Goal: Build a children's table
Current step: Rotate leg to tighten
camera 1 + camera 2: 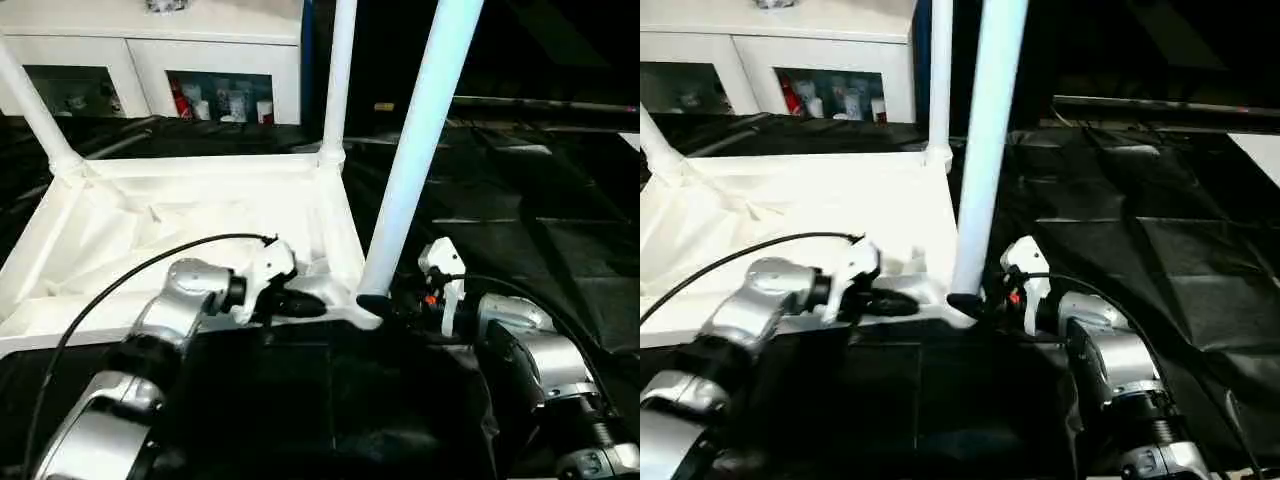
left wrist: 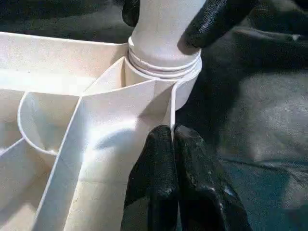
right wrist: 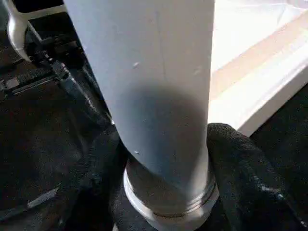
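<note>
The children's table (image 1: 200,215) lay upside down on the black-covered work table (image 1: 540,230), its rimmed underside facing up and its near edge close to the robot. Three legs stood in corner sockets: the far left leg (image 1: 35,110) leaning outward, the far right leg (image 1: 340,75) upright, and the near right leg (image 1: 420,140) rising from the corner nearest the robot, tilted a little to the right.

The right gripper (image 1: 395,300) was at the base of that near right leg, one black finger (image 3: 250,173) on each side of the tube just above the threaded collar, pinching the leg where it entered the socket (the same black fingers showed in the left wrist view, wrapped round the tube above the collar).

The left gripper (image 1: 300,303) rested on the table's near rim just left of that corner, its two black fingers (image 2: 159,183) nearly closed, their tips touching the white rim wall below the socket; the thin wall was held between them.

Behind the work table stood a white cabinet (image 1: 150,50) with small items on its open shelves
</note>
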Controlling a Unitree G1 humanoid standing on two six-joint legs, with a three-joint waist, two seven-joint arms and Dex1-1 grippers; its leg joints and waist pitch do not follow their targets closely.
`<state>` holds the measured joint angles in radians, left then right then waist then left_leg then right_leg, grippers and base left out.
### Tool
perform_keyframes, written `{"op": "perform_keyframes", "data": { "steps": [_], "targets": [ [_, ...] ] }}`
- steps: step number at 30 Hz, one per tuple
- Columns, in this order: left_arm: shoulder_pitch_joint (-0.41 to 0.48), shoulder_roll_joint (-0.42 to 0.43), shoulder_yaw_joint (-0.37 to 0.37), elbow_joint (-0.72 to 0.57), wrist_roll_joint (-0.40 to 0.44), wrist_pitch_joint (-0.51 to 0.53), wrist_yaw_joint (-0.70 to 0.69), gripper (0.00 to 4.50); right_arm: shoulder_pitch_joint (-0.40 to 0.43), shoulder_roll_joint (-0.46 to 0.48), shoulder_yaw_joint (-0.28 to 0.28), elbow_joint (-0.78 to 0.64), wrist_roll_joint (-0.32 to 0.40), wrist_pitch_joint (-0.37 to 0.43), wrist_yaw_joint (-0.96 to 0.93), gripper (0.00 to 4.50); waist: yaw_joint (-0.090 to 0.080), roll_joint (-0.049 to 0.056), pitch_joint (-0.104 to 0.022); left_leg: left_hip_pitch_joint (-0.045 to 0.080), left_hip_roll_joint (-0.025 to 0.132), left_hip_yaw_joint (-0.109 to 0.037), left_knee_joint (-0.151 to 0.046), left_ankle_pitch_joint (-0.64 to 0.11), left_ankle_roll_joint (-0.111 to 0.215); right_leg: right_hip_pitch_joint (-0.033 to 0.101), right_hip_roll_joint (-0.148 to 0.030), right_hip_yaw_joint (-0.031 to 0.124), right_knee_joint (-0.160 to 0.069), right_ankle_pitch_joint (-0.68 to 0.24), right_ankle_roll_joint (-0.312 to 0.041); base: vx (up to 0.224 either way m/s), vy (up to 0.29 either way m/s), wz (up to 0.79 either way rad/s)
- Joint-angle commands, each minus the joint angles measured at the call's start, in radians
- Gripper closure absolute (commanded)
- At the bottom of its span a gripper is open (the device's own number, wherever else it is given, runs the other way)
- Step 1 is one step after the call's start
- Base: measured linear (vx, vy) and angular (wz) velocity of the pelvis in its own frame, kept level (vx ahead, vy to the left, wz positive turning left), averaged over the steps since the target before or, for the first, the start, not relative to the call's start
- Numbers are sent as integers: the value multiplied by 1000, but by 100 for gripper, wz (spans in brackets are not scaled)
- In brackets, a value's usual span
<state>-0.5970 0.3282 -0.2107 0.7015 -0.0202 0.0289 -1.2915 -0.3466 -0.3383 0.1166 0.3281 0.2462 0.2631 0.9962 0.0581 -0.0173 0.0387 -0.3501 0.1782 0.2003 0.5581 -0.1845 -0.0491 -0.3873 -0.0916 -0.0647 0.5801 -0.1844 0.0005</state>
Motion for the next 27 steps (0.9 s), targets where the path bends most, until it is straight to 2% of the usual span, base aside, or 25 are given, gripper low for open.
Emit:
{"op": "perform_keyframes", "data": {
  "steps": [1,7,11,16,19,20,21,22,23,24,25,27],
  "targets": [
    [44,0,1,24,-26,26,-17,450,-8,-7,15,7,15,18,30,207,9,-19,-47,1,60,-20,-57,-197,63,36,-69,45,-59,-245,-233,0,0,0],
    [47,0,3,16,-25,32,-14,450,-11,-6,19,13,13,18,43,236,6,-20,-48,1,59,-21,-57,-182,61,36,-67,46,-58,-233,-226,0,0,0],
    [45,-14,7,15,-19,29,36,450,4,24,-7,22,5,-8,-24,241,5,-20,-47,2,58,-21,-57,-190,60,36,-68,46,-60,-244,-226,0,0,0],
    [17,-63,11,56,15,6,163,450,37,78,-23,29,-17,-41,-141,244,1,-21,-44,5,58,-27,-62,-246,31,30,-69,47,-72,-344,-191,0,0,0],
    [-35,-147,15,129,59,1,360,450,62,169,-38,50,-67,-54,-344,247,-1,-17,-41,11,58,-26,-64,-277,15,21,-66,49,-79,-371,-177,0,0,0],
    [-42,-158,15,138,63,1,384,450,63,181,-41,55,-75,-56,-373,248,-2,-16,-42,14,58,-26,-65,-286,7,18,-66,49,-79,-375,-177,0,0,0],
    [-66,-197,14,167,74,5,448,450,57,229,-65,83,-97,-57,-496,250,-2,-15,-42,12,57,-29,-67,-295,-1,22,-68,48,-80,-387,-174,0,0,0],
    [-79,-218,12,183,78,7,477,450,48,257,-84,103,-104,-54,-571,250,-3,-17,-40,12,56,-28,-68,-303,-4,19,-67,49,-84,-399,-167,0,0,0],
    [-79,-218,12,183,78,7,477,450,48,257,-84,103,-104,-54,-571,251,-3,-14,-42,17,55,-31,-68,-321,-16,16,-69,48,-86,-423,-160,0,0,0],
    [-94,-242,10,203,85,5,517,450,36,287,-104,123,-108,-57,-640,251,-2,-16,-41,12,54,-34,-70,-327,-12,22,-71,47,-88,-436,-148,0,0,0],
    [-104,-257,8,215,89,1,534,450,26,305,-116,136,-110,-60,-678,251,-2,-13,-42,16,54,-33,-69,-338,-10,17,-70,48,-92,-439,-144,0,0,0],
    [-133,-303,8,255,97,-17,574,450,-12,346,-140,174,-123,-74,-778,252,-4,-13,-41,15,52,-33,-70,-353,-9,15,-68,48,-96,-453,-136,0,0,0]
  ]
}}
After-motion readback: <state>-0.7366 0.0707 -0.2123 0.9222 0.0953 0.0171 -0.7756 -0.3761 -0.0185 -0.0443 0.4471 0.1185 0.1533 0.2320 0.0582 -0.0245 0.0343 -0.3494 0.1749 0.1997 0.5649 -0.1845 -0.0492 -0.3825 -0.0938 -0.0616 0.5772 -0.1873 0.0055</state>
